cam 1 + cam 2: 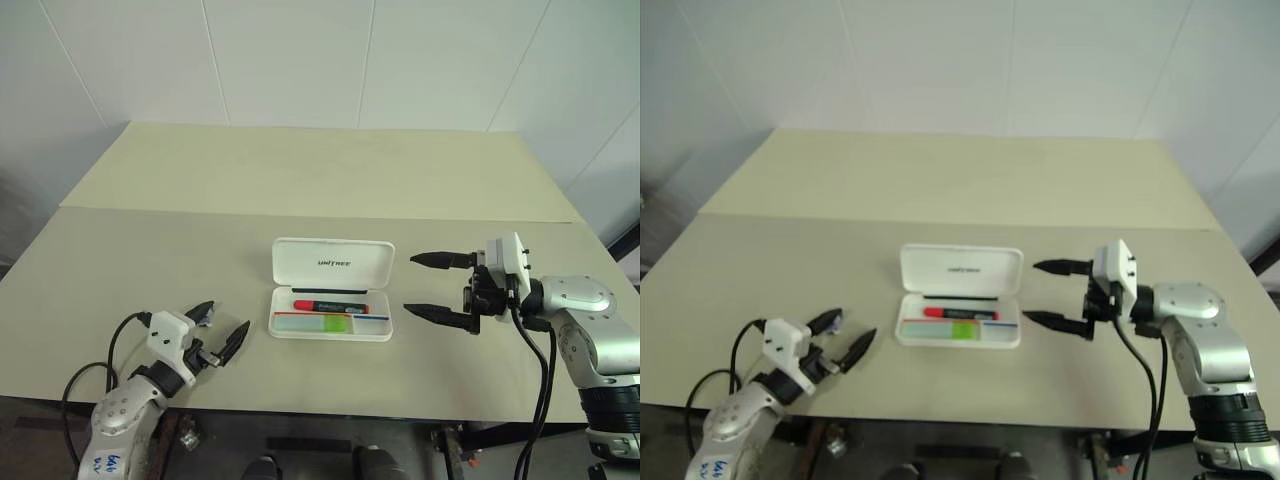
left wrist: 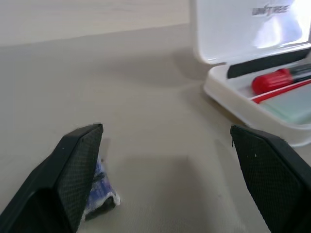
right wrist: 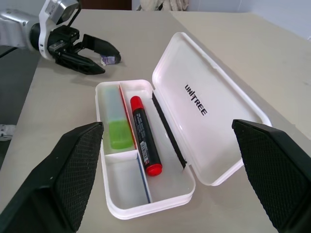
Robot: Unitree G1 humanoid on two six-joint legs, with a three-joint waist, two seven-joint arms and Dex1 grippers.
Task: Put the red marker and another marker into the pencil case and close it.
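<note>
Pencil case (image 1: 331,288) sits mid-frame on the tabletop (image 1: 300,180), lid up, with the red marker (image 1: 330,304) and green highlighter (image 1: 322,323) already inside. Left gripper (image 1: 222,329) and right gripper (image 1: 425,285) both have jaws wide open, empty. Closing's not all that's left; there's still the small blue-and-grey item by the left gripper, I'd say.

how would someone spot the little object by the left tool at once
On the beige table, look left of the open white plastic pencil case, at the left tool. A tiny blue-and-grey scrap lies beside one finger, far smaller than the case's markers.
</note>
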